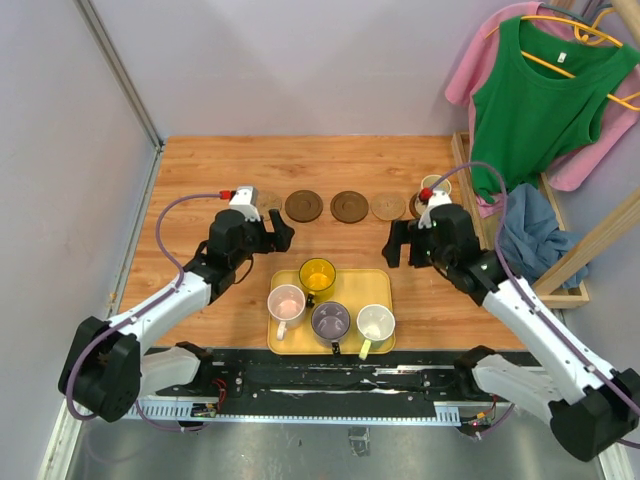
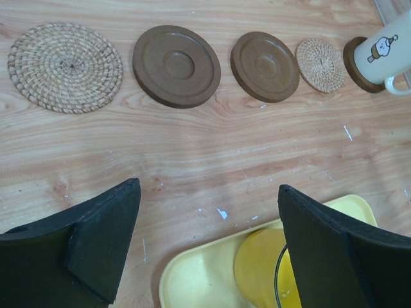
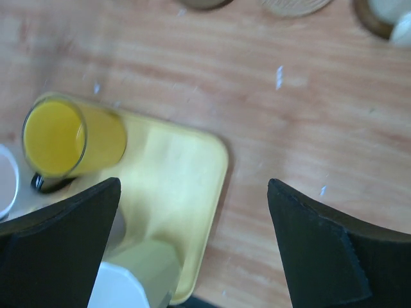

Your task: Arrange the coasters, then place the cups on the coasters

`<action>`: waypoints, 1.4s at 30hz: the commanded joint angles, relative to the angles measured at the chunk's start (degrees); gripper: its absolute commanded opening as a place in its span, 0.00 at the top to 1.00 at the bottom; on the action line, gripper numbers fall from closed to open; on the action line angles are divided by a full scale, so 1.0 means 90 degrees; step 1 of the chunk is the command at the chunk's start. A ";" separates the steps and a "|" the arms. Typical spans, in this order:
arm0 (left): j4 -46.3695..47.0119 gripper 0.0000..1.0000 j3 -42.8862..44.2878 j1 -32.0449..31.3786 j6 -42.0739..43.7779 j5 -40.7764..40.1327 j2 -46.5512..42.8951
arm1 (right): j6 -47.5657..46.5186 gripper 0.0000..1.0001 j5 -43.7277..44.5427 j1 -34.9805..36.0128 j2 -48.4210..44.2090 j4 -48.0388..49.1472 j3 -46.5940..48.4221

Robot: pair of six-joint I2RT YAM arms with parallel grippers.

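Several coasters lie in a row across the far table: a tan woven one (image 2: 64, 66), two dark brown ones (image 2: 176, 65) (image 2: 264, 66), a small tan one (image 2: 320, 64) and a dark one (image 2: 354, 61) under the cream cup (image 2: 388, 48). On the yellow tray (image 1: 380, 285) stand the yellow cup (image 1: 318, 273), pink cup (image 1: 287, 302), grey-purple cup (image 1: 330, 320) and pale green-white cup (image 1: 375, 322). My left gripper (image 2: 209, 192) hangs open over the tray's far left corner, next to the yellow cup (image 2: 263, 266). My right gripper (image 3: 194, 186) is open above the table just beyond the tray's far right corner, holding nothing.
A wooden rack with a blue cloth (image 1: 530, 235) stands at the table's right side, with green and pink shirts (image 1: 540, 90) hanging above it. A wall panel (image 1: 60, 200) closes off the left side.
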 commanded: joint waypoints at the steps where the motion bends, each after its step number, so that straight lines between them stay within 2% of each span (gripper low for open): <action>1: -0.0143 0.08 0.0199 0.0043 0.0102 0.0180 0.0052 | 0.0431 0.01 0.0078 0.0891 -0.0652 -0.1262 -0.0244; 8: -0.0391 0.08 0.0189 0.0043 0.0174 0.0266 -0.0092 | 0.0893 0.02 -0.0043 0.1749 -0.1576 -0.2088 -0.0616; 12: -0.0425 0.08 0.0165 0.0038 0.0136 0.0280 -0.0181 | 0.1115 0.00 -0.0025 0.2125 -0.1710 -0.2453 -0.0818; 14: -0.0429 0.08 0.0167 0.0039 0.0123 0.0278 -0.0209 | 0.1188 0.03 0.0064 0.2387 -0.1701 -0.2503 -0.0852; 18: -0.0453 0.08 0.0195 0.0043 0.0095 0.0277 -0.0214 | 0.1237 0.15 0.0297 0.2782 -0.1482 -0.2588 -0.0824; 22: -0.0453 0.08 0.0169 0.0042 0.0053 0.0284 -0.0189 | 0.1194 0.31 0.0472 0.2952 -0.1037 -0.2554 -0.0765; 26: -0.0444 0.08 0.0126 0.0042 0.0039 0.0302 -0.0212 | 0.1117 0.34 0.0593 0.2988 -0.0674 -0.2305 -0.0688; 28: -0.0448 0.08 0.0100 0.0043 0.0033 0.0303 -0.0231 | 0.1072 0.39 0.0688 0.2981 -0.0544 -0.2222 -0.0634; 30: -0.0442 0.08 0.0064 0.0043 0.0036 0.0294 -0.0245 | 0.1038 0.49 0.0805 0.2988 -0.0376 -0.2172 -0.0571; 36: -0.0368 0.08 -0.0045 0.0043 0.0004 0.0326 -0.0247 | 0.0900 0.95 0.1051 0.2994 0.0215 -0.1977 -0.0397; 37: -0.0341 0.08 -0.0064 0.0043 -0.0011 0.0325 -0.0246 | 0.0845 0.99 0.1108 0.2990 0.0322 -0.1937 -0.0357; 42: -0.0223 0.08 -0.0101 0.0043 -0.0036 0.0344 -0.0223 | 0.0337 0.99 0.1624 0.2992 0.0757 -0.1620 0.0031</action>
